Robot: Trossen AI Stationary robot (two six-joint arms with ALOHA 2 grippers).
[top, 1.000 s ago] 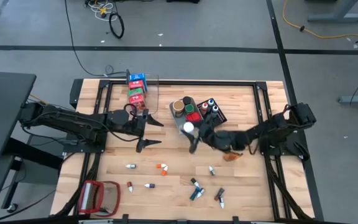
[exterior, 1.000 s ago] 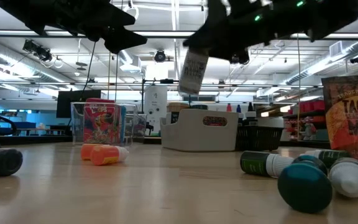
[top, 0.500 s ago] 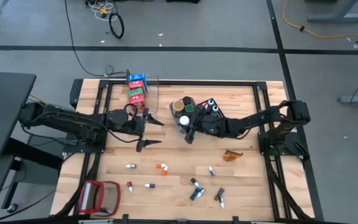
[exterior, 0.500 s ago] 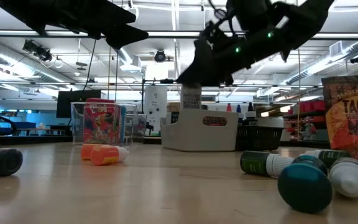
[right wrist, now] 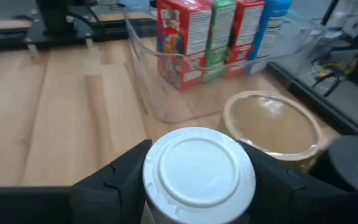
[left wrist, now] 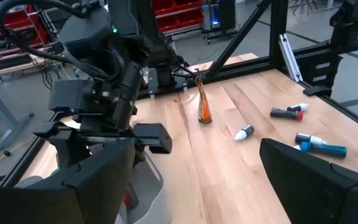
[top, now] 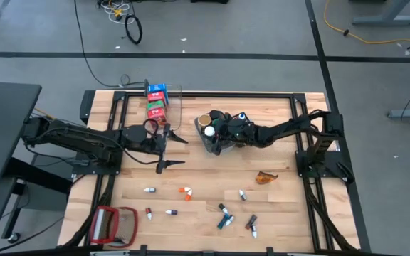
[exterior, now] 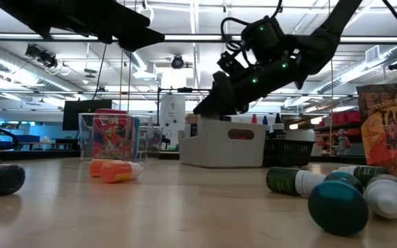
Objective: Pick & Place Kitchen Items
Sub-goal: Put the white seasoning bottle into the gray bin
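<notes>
- Holding a white-lidded jar (right wrist: 199,177) in our right gripper (top: 212,135), fingers clamped on its sides, we have it lowered into the grey bin (top: 203,144), beside the tan-lidded jar (right wrist: 271,128).
- Next, we judge: release it.
- Our left gripper (top: 168,149) waits mid-bench, fingers spread, empty.

You see a wooden worktop (top: 205,178), a clear bin (top: 169,107), a grey bin (exterior: 222,145), and a red-framed flat thing (top: 114,224) at one corner.
</notes>
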